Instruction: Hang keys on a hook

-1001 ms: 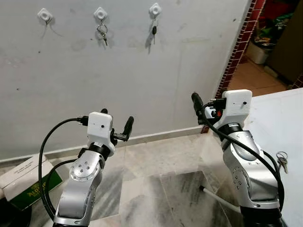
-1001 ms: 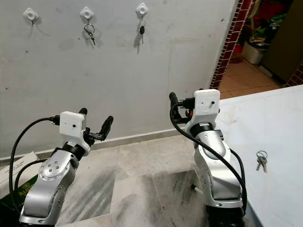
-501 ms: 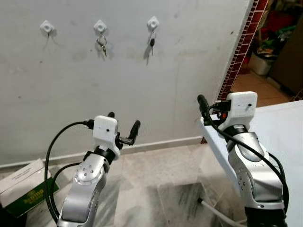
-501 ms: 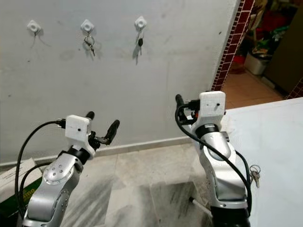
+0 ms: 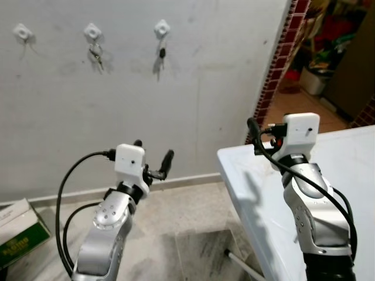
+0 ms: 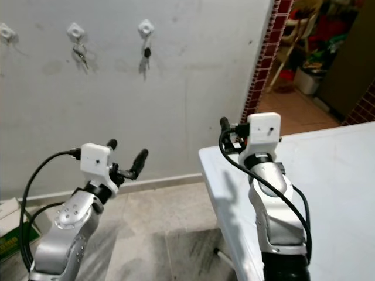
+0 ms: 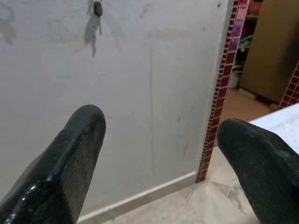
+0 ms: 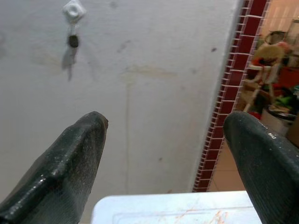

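**Both grippers raised and empty before the wall of hooks**

Three white hooks sit in a row along the upper left of the head views, on a grey wall. The left hook point(image 5: 22, 31) has nothing on it that can be made out. The middle hook point(image 5: 92, 30) carries a bunch of keys point(image 5: 96, 55), and the right hook point(image 5: 162, 27) carries a single dark key point(image 5: 162, 53).

The left gripper point(image 5: 152, 158) is held up in the lower left of the frame, above the tiled floor point(image 5: 170, 222). Its fingers are spread wide with nothing between them. The right gripper point(image 8: 163, 154) is raised at centre right, above the far left corner of a white table point(image 5: 351, 152). Its fingers are also wide apart and empty.

A cardboard box point(image 5: 17, 231) lies at the lower left edge, against the wall. A red brick pillar point(image 5: 275, 64) runs down the upper right.
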Tool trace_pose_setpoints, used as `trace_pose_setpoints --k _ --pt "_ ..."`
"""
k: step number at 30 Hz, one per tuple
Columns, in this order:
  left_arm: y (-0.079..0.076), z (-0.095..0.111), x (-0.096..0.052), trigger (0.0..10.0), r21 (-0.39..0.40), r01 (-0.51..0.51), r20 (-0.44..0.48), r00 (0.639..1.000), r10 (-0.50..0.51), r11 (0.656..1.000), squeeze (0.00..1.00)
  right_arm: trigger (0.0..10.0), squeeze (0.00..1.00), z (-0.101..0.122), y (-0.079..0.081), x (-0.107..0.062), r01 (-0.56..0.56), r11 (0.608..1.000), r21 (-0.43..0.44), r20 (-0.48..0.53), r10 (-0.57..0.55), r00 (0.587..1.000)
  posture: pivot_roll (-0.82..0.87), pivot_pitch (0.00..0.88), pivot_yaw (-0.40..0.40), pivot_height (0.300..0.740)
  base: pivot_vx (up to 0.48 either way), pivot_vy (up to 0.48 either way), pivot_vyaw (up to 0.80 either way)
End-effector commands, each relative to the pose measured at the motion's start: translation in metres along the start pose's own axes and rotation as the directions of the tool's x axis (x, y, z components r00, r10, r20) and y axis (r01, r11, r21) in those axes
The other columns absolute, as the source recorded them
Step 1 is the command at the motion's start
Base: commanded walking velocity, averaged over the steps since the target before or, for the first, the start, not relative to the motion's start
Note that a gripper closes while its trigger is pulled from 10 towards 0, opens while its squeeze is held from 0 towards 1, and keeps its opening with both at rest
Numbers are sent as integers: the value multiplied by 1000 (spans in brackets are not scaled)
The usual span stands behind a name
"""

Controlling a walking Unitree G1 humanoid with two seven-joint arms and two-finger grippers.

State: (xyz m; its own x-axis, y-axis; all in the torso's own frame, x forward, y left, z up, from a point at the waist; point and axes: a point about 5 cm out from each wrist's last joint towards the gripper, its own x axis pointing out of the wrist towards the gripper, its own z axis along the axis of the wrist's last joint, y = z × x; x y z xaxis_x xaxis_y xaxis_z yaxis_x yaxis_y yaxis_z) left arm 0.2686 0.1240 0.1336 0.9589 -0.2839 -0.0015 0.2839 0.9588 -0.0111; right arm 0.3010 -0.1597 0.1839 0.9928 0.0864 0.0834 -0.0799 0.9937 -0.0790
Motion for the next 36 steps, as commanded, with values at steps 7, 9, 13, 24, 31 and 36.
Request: trace_pose_setpoints --k 7,9,13,24,31,36 --pt "-11 -10 -9 10000 -26 139 -106 984 -141 990 0 10000 0 0 -26 -3 72 989 -128 -62 -80 995 -31 0 1 740 0 0 0" --pt "-17 -11 -14 10000 5 195 -113 975 -193 981 0 10000 0 -4 -37 -6 82 983 -167 -108 -101 989 -42 0 2 740 0 0 0" --pt "-15 -12 -12 10000 -12 166 -110 980 -166 986 0 10000 0 -6 -40 -9 76 983 -166 -117 -96 988 -46 0 0 740 0 0 0" --pt "-14 -10 -8 10000 -8 148 -120 982 -148 989 0 10000 0 -27 -40 -18 45 980 -193 -276 -98 956 -50 0 -6 740 0 0 0" --pt "-29 -16 -12 10000 -71 319 -177 928 -327 945 0 10000 0 -31 -68 -34 50 971 -232 -360 -133 924 -79 0 8 740 0 0 0" --pt "-30 -14 -9 10000 -40 333 -166 928 -335 942 0 10000 0 -35 -68 -33 73 978 -197 -365 -142 920 -76 0 13 740 0 0 0"
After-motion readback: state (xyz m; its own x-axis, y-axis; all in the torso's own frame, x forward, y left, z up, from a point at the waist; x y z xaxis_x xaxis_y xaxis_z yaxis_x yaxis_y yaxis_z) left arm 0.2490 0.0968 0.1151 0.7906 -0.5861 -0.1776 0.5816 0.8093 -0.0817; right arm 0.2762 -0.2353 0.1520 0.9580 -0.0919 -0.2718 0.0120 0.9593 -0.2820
